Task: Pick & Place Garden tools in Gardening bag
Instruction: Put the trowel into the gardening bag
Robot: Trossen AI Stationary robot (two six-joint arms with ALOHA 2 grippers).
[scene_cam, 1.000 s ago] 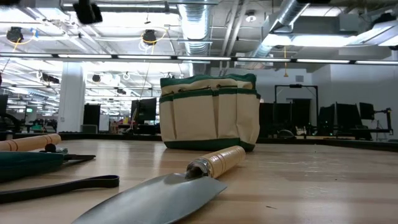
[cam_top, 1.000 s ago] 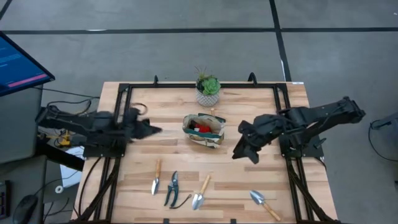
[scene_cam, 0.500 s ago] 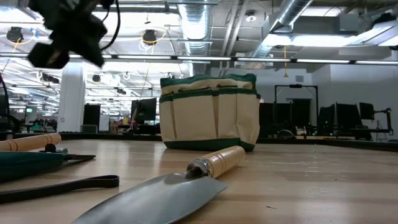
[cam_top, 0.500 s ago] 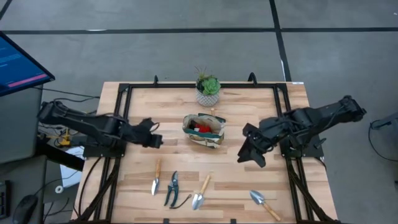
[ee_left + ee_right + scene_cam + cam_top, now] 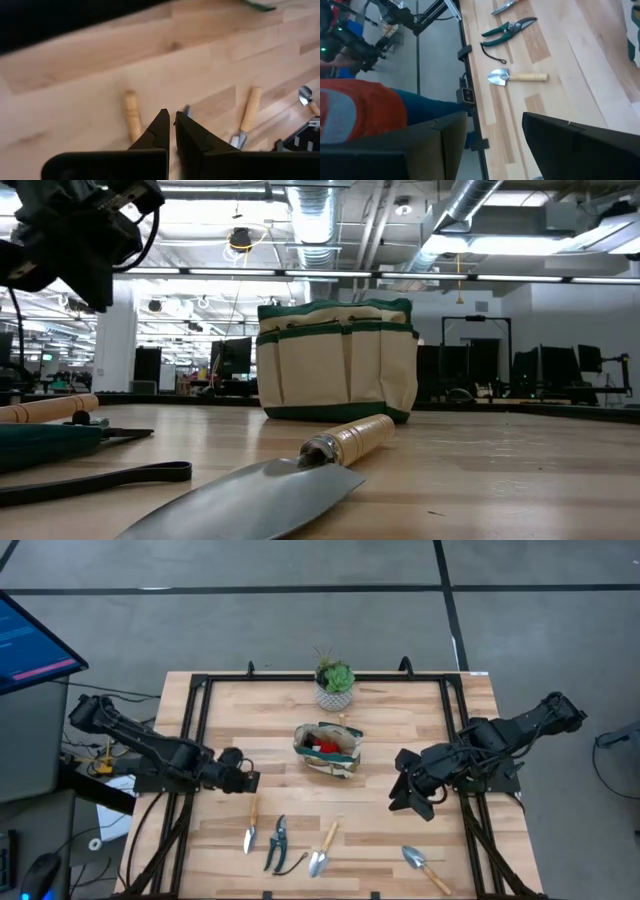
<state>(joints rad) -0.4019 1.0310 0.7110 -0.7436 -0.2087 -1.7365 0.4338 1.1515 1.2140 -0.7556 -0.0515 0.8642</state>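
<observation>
The beige gardening bag (image 5: 328, 748) with green trim stands upright mid-table, a red item inside; it also shows in the low view (image 5: 338, 360). Four garden tools lie along the near edge: a wooden-handled tool (image 5: 251, 825), pruning shears (image 5: 277, 842), a small trowel (image 5: 322, 850) and another trowel (image 5: 425, 868). My left gripper (image 5: 245, 778) is shut and tipped downward, hovering just beyond the leftmost tool's handle (image 5: 132, 115). My right gripper (image 5: 415, 802) hangs open above the table's right side, beyond the right trowel (image 5: 517, 76).
A potted green plant (image 5: 334, 683) stands behind the bag near the far edge. A black frame (image 5: 200, 730) runs along the table's sides. A person in orange (image 5: 355, 115) is beyond the near edge. Bare wood lies between bag and tools.
My left gripper has moved toward the near edge and downward, tipping from nearly level to pointing down at the leftmost tool; it stays shut. My right gripper has drifted toward the table's right and near edges, still open. The tools and bag have not moved.
</observation>
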